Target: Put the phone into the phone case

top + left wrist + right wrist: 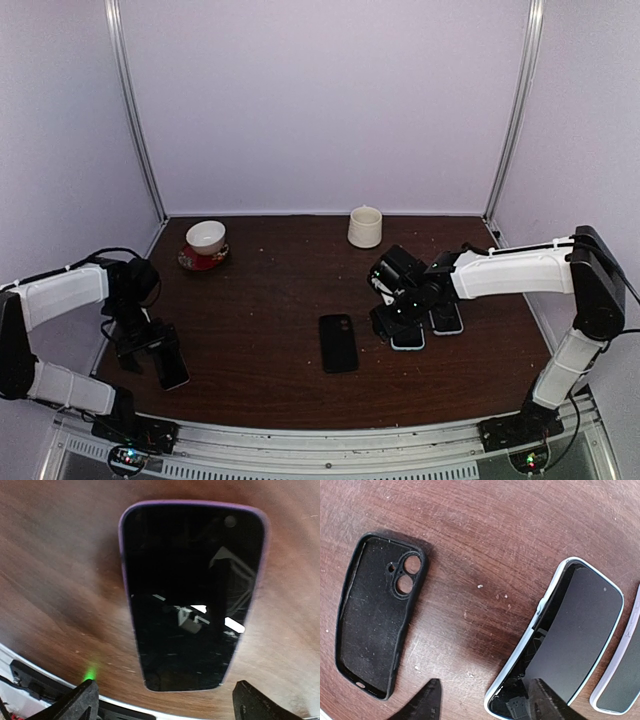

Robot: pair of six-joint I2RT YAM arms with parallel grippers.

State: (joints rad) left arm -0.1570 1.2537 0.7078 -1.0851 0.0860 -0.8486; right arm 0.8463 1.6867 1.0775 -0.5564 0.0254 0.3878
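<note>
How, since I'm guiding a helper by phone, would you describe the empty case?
On the dark wooden table, look to the middle, towards the near edge. The black rubbery phone case lies alone, inside facing up. Unlike the pale-rimmed phones to its right, it is empty, with two round camera holes.

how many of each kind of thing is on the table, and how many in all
phones: 3 (purple-edged phone, white-edged phone, pale-edged phone)
empty black case: 1
cups: 2 (white cup, cream mug)
red saucer: 1
total: 7
</note>
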